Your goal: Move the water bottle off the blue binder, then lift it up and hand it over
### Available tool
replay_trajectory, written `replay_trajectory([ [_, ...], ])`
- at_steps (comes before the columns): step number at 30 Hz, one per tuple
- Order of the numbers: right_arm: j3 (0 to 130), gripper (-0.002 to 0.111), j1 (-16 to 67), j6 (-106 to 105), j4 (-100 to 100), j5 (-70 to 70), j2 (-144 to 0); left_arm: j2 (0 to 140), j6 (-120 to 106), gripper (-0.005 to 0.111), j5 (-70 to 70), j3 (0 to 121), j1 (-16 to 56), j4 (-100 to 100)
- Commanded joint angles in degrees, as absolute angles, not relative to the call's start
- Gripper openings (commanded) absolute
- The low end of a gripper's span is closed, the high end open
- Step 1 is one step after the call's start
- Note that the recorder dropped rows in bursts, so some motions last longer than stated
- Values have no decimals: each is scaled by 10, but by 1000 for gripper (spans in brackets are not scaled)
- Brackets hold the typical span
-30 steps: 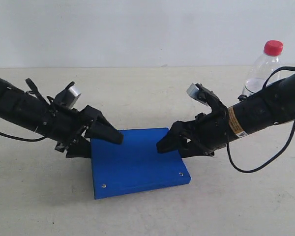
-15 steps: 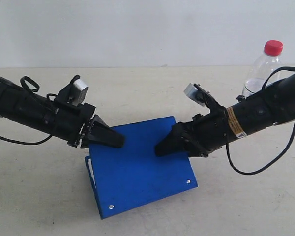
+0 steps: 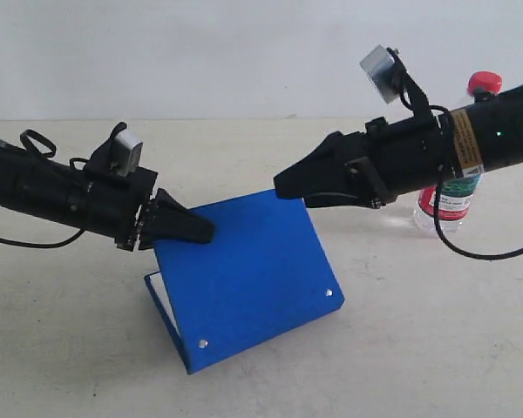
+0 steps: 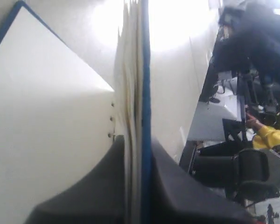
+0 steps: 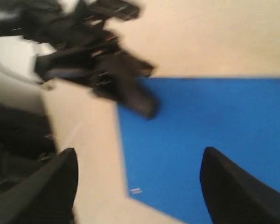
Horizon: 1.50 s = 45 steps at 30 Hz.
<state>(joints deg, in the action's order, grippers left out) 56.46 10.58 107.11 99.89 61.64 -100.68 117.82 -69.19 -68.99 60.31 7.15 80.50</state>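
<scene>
The blue binder (image 3: 244, 270) stands tilted, its near edge on the table and its far edge raised. My left gripper (image 3: 196, 231) is shut on the raised left edge; in the left wrist view the blue cover (image 4: 146, 93) and white pages (image 4: 130, 93) run between the left gripper (image 4: 137, 154) jaws. My right gripper (image 3: 283, 185) hangs open above the binder's upper right corner, touching nothing. In the right wrist view the right gripper (image 5: 140, 179) is spread wide over the binder (image 5: 214, 121). The water bottle (image 3: 453, 196) stands on the table behind the right arm, mostly hidden, with its red cap (image 3: 485, 83) showing.
The beige table (image 3: 436, 348) runs to a white wall at the back. Two silver rivets (image 3: 329, 293) sit near the binder's low edge. The left arm's cable (image 3: 35, 139) loops at the left. The right wrist view shows the left gripper (image 5: 107, 70) at the binder's edge.
The left gripper has raised the binder's far edge, tipping it steeper. The right gripper has come off the binder and risen straight up, now covering most of the bottle.
</scene>
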Motion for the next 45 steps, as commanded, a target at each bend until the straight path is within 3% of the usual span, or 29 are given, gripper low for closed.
replay_trajectory([
  [1,563,66,127,1095,999,700,-1001,1174,-704,4,-700,603,70,910],
  [15,451,66,114,1201,999,604,-1055,1174,-776,4,-700,604,70,999],
  [23,454,66,114,1129,919,649,-1087,1174,-776,4,-700,604,72,999],
  [38,454,66,131,1088,805,574,-1088,1174,-767,4,-700,604,72,977],
  [45,454,66,133,1087,740,581,-1175,1174,-743,4,-700,604,73,977],
])
